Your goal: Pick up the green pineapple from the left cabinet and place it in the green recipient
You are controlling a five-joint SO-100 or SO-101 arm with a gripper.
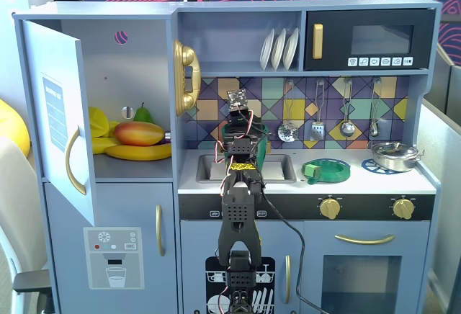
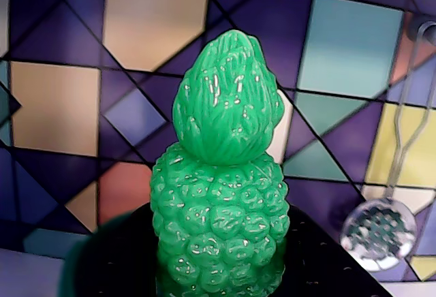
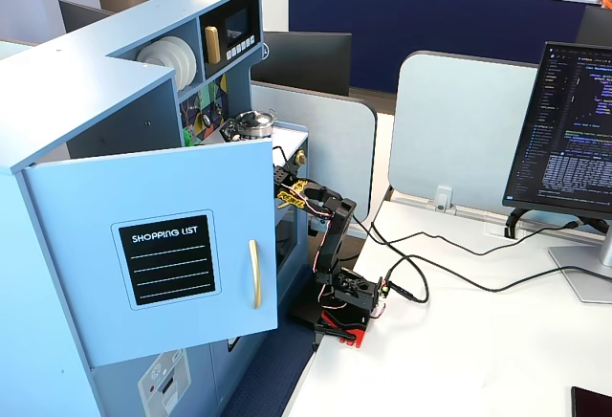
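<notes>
The green pineapple point(image 2: 221, 195) fills the middle of the wrist view, upright, crown up, in front of the tiled back wall. My gripper point(image 2: 218, 273) is shut on its lower body; black jaw surfaces show on both sides of it. In a fixed view my gripper point(image 1: 241, 128) is raised over the sink, right in front of the green recipient point(image 1: 263, 135), which the arm mostly hides. A blurred dark-green rim point(image 2: 75, 270) shows at the wrist view's lower left. The left cabinet point(image 1: 130, 98) stands open, its door point(image 1: 61, 123) swung out to the left.
A mango point(image 1: 139, 133), bananas point(image 1: 137, 153) and a green pear point(image 1: 142, 114) lie in the cabinet. A gold phone point(image 1: 186, 76) hangs beside it. A flat green lid point(image 1: 326, 171) and a metal pot point(image 1: 395, 155) sit on the counter. Ladles point(image 2: 378, 232) hang on the wall.
</notes>
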